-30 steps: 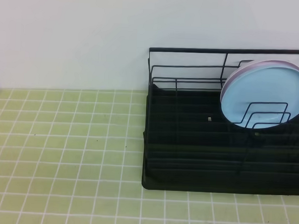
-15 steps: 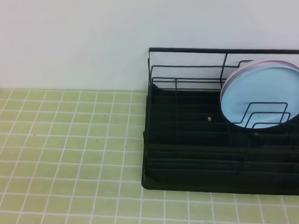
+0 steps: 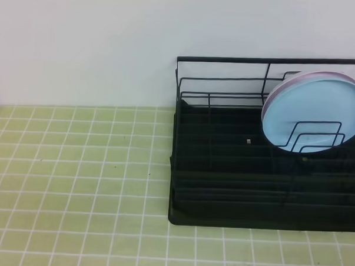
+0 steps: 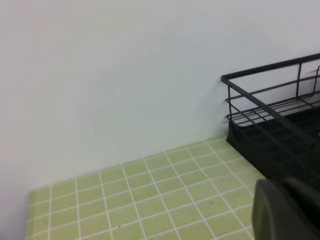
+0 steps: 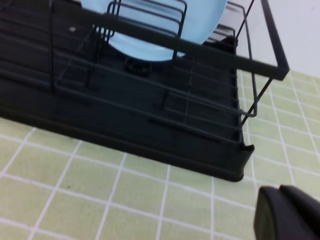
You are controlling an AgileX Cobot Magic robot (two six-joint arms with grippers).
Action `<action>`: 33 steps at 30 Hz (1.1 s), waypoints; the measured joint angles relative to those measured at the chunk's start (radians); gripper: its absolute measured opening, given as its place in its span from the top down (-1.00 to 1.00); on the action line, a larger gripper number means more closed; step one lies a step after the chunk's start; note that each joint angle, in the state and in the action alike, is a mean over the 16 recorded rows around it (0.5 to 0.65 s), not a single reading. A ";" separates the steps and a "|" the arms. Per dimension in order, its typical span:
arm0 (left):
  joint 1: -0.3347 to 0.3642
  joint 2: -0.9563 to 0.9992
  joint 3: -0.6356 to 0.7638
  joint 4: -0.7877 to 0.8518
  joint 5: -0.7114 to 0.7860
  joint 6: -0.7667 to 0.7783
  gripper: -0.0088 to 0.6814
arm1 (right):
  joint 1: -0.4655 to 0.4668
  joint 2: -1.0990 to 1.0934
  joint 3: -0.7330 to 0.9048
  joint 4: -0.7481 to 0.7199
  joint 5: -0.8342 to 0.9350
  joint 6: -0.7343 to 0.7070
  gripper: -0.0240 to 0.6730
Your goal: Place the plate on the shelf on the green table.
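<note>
The green table (image 3: pixel 76 164) lies bare from nine to six o'clock. At three o'clock the light blue plate (image 3: pixel 314 112) stands upright in the black wire dish rack (image 3: pixel 223 170) between dividers, apparently against a pink one behind; placing looks done. Both grippers (image 4: pixel 287 210) (image 5: pixel 287 212) are closed, holding nothing.

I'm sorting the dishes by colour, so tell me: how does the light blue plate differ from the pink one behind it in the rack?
The light blue plate stands in front, its whole face showing behind the wire dividers; the pink plate sits behind it, only a thin rim edge peeking out along the top and left. The blue one is pale sky blue, the other pale pink. Both are round, similar in size, and stand nearly upright, leaning back, in the black rack.
</note>
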 joint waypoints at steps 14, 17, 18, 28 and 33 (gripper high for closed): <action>0.000 0.000 0.000 0.000 0.000 0.000 0.98 | 0.000 0.002 0.009 -0.007 -0.014 0.011 0.93; 0.000 0.000 0.000 0.000 0.000 0.000 0.98 | 0.000 0.002 0.009 -0.007 -0.014 0.011 0.93; 0.000 0.000 0.000 0.000 0.000 0.000 0.98 | 0.000 0.002 0.009 -0.007 -0.014 0.011 0.93; 0.000 0.000 0.000 0.000 0.000 0.000 0.98 | 0.000 0.002 0.009 -0.007 -0.014 0.011 0.93; 0.016 0.000 0.000 -0.003 -0.016 -0.006 0.98 | 0.000 0.002 0.009 -0.007 -0.014 0.011 0.93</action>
